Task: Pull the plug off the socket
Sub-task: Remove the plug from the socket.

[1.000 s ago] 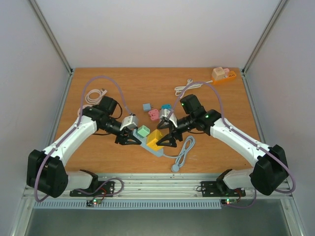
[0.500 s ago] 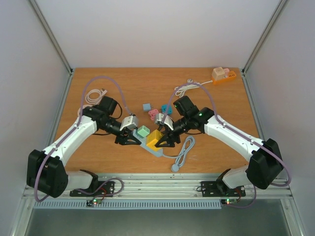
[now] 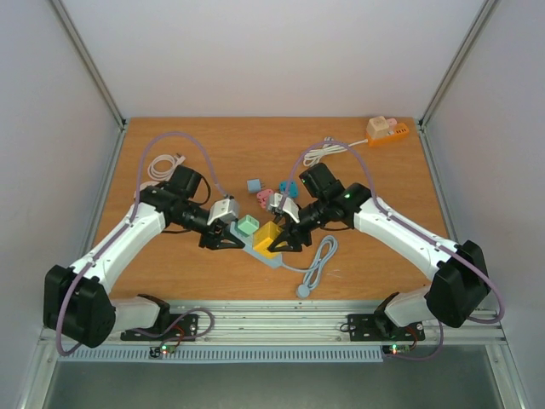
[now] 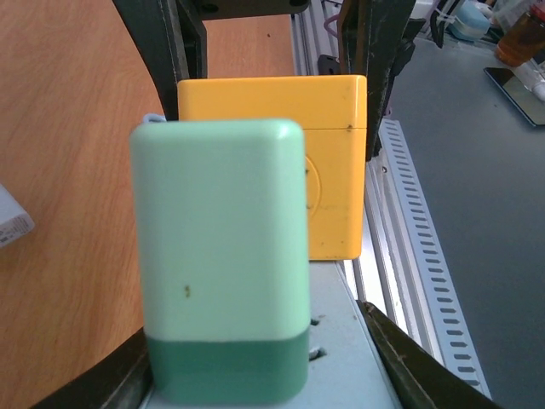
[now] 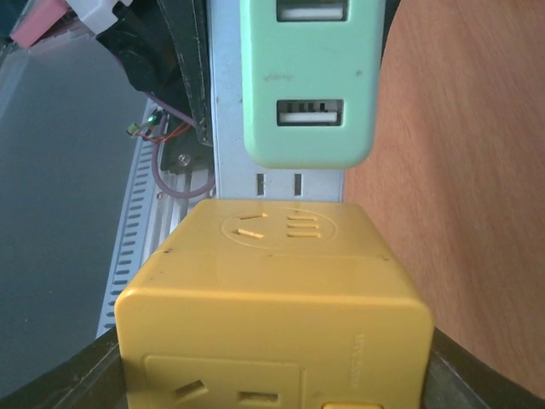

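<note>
A grey-blue socket strip [image 3: 274,258] is held up over the table's middle. A yellow cube plug [image 3: 268,238] and a mint-green plug [image 3: 248,226] sit in it. My left gripper [image 3: 232,242] is shut on the strip's end; in the left wrist view the green plug [image 4: 220,256] stands between my fingers, which press the strip [image 4: 349,366] from both sides, with the yellow plug [image 4: 341,162] behind. My right gripper [image 3: 279,241] is shut on the yellow plug [image 5: 272,315], its fingers against both side faces. The green plug [image 5: 306,77] stands beyond.
Small blue [image 3: 254,185], pink [image 3: 266,198] and teal [image 3: 288,187] plugs lie behind the strip. The strip's grey cord [image 3: 319,260] runs toward the near edge. An orange power strip [image 3: 387,132] with a white cable [image 3: 319,152] sits back right. A coiled cable [image 3: 162,166] lies left.
My right gripper stayed at the yellow plug and its jaws narrowed from wide open onto the cube. The left arm and its grip stayed as they were.
</note>
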`<action>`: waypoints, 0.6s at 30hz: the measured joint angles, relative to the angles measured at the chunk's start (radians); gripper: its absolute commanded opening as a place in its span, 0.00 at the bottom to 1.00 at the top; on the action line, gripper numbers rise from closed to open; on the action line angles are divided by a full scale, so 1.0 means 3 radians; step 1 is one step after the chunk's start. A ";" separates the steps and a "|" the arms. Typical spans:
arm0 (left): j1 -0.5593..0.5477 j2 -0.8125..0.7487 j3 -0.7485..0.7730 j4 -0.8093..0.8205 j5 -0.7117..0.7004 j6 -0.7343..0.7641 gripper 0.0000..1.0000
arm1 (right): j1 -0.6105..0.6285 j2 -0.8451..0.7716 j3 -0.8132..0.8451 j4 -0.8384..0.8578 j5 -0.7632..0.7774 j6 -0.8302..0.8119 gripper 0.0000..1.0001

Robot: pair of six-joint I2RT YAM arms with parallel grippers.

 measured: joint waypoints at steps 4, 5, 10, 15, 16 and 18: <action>0.0000 -0.0018 -0.0003 0.0083 -0.0023 -0.0100 0.00 | -0.0039 0.0000 0.0022 -0.0001 0.0017 0.0060 0.08; 0.0000 -0.0018 -0.0003 0.0097 -0.0027 -0.0117 0.00 | -0.0056 0.0000 0.0022 0.0001 0.0015 0.0070 0.07; 0.0000 -0.0018 -0.0003 0.0151 -0.0020 -0.0173 0.00 | -0.0107 -0.0004 0.0022 0.0009 -0.0028 0.0086 0.04; 0.0000 -0.0018 -0.0003 0.0156 0.0017 -0.0165 0.00 | -0.0127 -0.0039 -0.0019 0.0043 -0.0062 0.0083 0.01; -0.0001 -0.0018 -0.0003 0.0151 0.0023 -0.0156 0.00 | -0.0128 -0.0057 -0.0043 0.0061 -0.0069 0.0084 0.01; -0.0013 -0.0014 -0.0003 0.0137 0.0033 -0.0118 0.00 | -0.0128 -0.0100 -0.0092 0.0099 -0.0071 0.0085 0.01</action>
